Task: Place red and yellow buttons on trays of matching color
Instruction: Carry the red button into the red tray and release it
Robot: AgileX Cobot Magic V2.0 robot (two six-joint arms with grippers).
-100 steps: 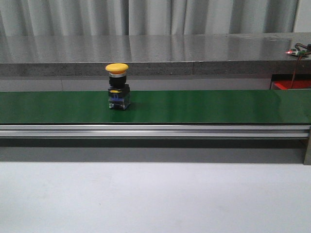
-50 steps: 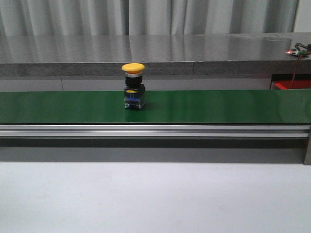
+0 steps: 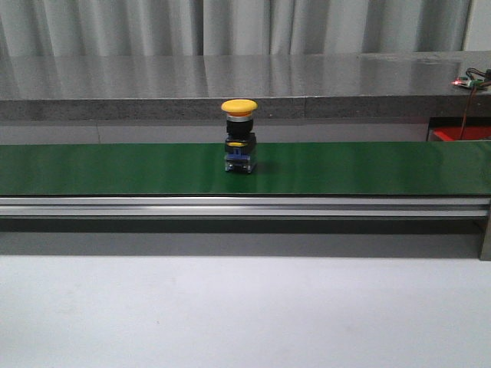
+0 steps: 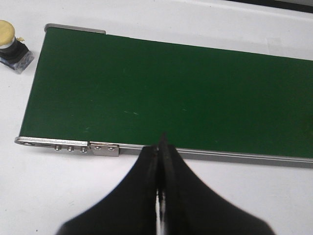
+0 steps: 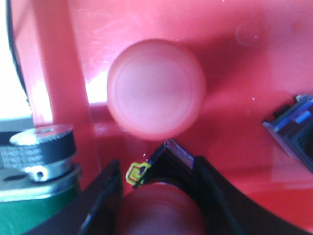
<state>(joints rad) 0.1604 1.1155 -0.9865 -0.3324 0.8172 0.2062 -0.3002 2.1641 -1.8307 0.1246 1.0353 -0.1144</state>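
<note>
— Left gripper [image 4: 160,147], how does it stand?

— Its two black fingers are pressed together with nothing between them, tips at the near aluminium rail [image 4: 195,155] of the long green conveyor belt [image 4: 171,93]. From the fingertips, toward ten o'clock, a second yellow-capped push button on a black body [image 4: 13,45] sits on the white tabletop [image 4: 44,196] just beside the belt's end.

— And the right gripper [image 5: 157,191]?

— Black fingers spread, and between them a red dome-capped push button [image 5: 159,210] with a small yellow clip. Whether the pads actually touch it, I cannot tell. It hangs over the glossy red plastic tray [image 5: 244,98], where another round red button cap [image 5: 156,88] lies at twelve o'clock from the fingers. A blue-and-black button base [image 5: 293,129] shows at two o'clock.

— The front camera?

— A yellow mushroom-capped push button [image 3: 239,136] with black body and blue base stands upright on the green belt [image 3: 115,169], about mid-belt. At three o'clock from it, a corner of the red tray [image 3: 453,135] shows by the belt's far end.
</note>
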